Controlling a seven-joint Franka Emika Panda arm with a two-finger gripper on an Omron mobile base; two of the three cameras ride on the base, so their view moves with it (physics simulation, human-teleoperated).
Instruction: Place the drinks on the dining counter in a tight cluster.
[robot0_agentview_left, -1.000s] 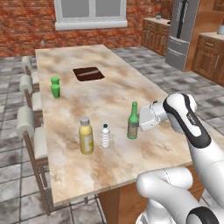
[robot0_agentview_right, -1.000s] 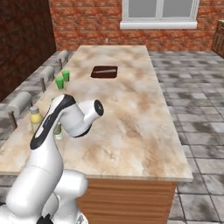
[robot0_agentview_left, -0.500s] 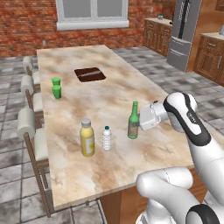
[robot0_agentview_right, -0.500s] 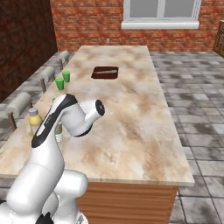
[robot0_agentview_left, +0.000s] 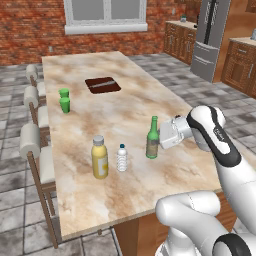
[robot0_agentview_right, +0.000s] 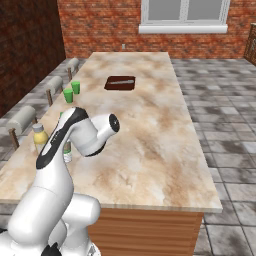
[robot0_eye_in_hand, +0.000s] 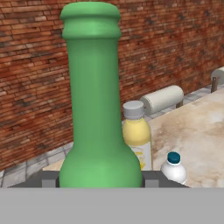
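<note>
the green bottle (robot0_agentview_left: 152, 140) is slim, dark-green glass with a long neck and a lipped mouth, upright on the counter (robot0_agentview_left: 125, 115) toward its near right edge; in the hand view (robot0_eye_in_hand: 96, 109) it stands dead centre, its base cut off by the bottom of the frame. the gripper (robot0_agentview_left: 161, 140) is closed around its upper body, a finger (robot0_eye_in_hand: 50, 179) showing on each side at the bottle's widest part. left of it, near but apart, stands the small clear water bottle (robot0_agentview_left: 121, 158) with a dark cap, and just beyond that the fat yellow juice bottle (robot0_agentview_left: 99, 157) with a grey cap, closer to the counter's left edge. all three stand upright on the near half of the beige marbled top. in the right base view the arm hides the green bottle and most of the water bottle; the juice bottle (robot0_agentview_right: 39, 138) shows beside the arm. two green cups (robot0_agentview_left: 64, 100) sit close together by the left edge farther back, and a dark inset (robot0_agentview_left: 102, 85) lies mid-counter. stools (robot0_agentview_left: 32, 142) line the left side, partly cut off.
</note>
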